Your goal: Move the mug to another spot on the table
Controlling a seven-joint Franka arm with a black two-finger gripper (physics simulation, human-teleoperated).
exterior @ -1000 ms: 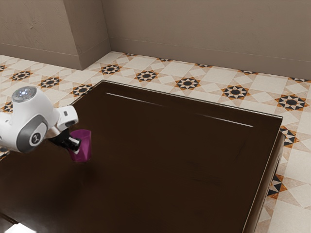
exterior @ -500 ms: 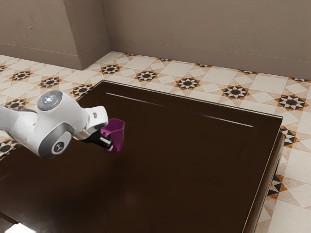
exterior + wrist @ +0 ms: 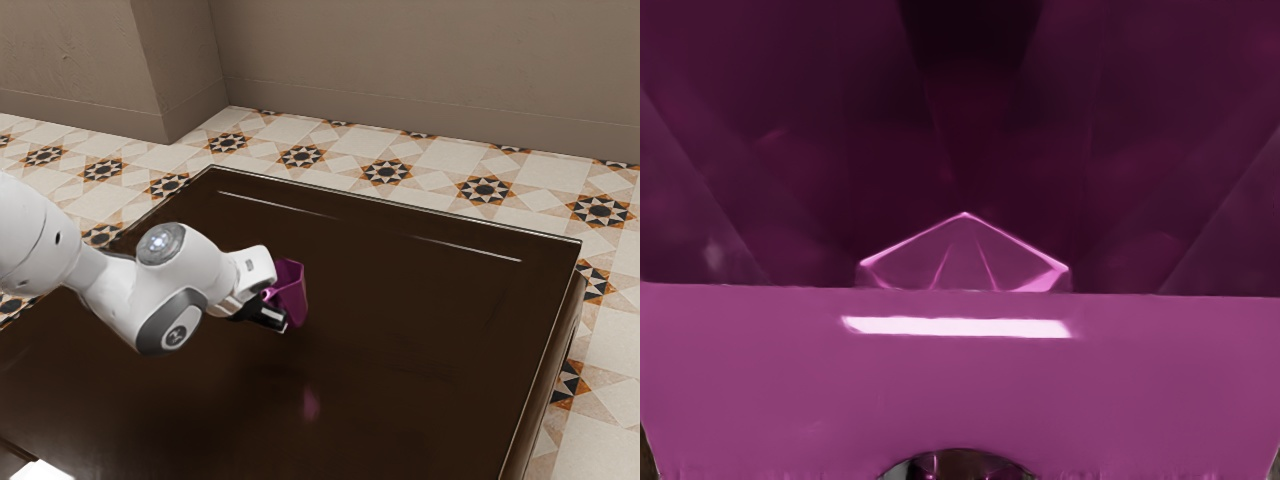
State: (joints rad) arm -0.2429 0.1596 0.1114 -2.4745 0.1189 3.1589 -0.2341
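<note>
A purple mug [image 3: 290, 290] hangs above the dark brown table [image 3: 420, 340], left of its middle in the exterior view. My black gripper [image 3: 272, 313] is shut on the mug, its fingers clamped on the mug's near side. The white arm reaches in from the exterior view's left. Up close in the wrist view, the mug's purple inside [image 3: 960, 180] and rim [image 3: 960, 370] sit right under my hand. A faint purple reflection shows on the tabletop below the mug.
The table's far edge [image 3: 400, 205] and right edge [image 3: 565, 330] drop to a patterned tile floor [image 3: 480, 170]. A beige wall and a pillar [image 3: 170, 60] stand behind.
My arm has carried the mug toward the exterior view's right, from near the table's left side to nearer its middle. The grip on the mug has held throughout.
</note>
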